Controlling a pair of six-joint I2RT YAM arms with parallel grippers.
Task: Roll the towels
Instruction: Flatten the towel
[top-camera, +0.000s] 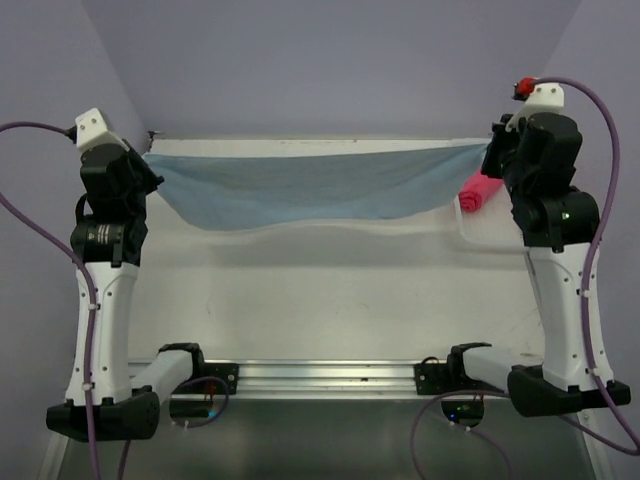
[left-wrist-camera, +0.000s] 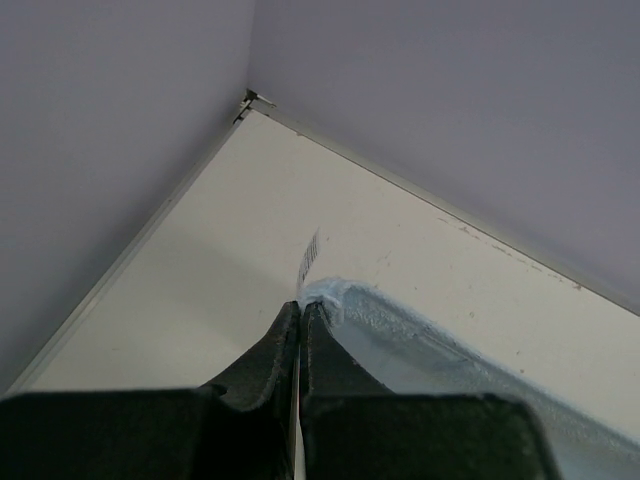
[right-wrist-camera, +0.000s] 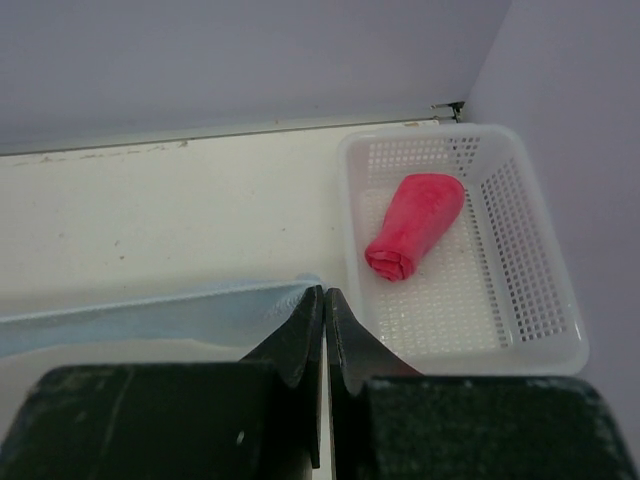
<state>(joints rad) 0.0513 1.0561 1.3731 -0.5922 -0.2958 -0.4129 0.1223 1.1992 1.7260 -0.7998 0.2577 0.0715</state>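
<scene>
The light blue towel (top-camera: 300, 190) hangs stretched in the air across the back of the table, sagging in the middle. My left gripper (left-wrist-camera: 302, 306) is shut on its left corner (left-wrist-camera: 335, 296), and my right gripper (right-wrist-camera: 324, 292) is shut on its right corner (right-wrist-camera: 290, 298). The red-pink towel (right-wrist-camera: 413, 225) lies rolled up inside the white basket (right-wrist-camera: 520, 260), just right of my right gripper; the top view shows the red-pink towel (top-camera: 479, 190) peeking out beside the right arm.
The basket stands in the back right corner against the purple walls (top-camera: 330, 60). The back left corner of the table (left-wrist-camera: 250, 100) lies ahead of my left gripper. Both arm bases sit on the rail (top-camera: 320, 378) at the near edge.
</scene>
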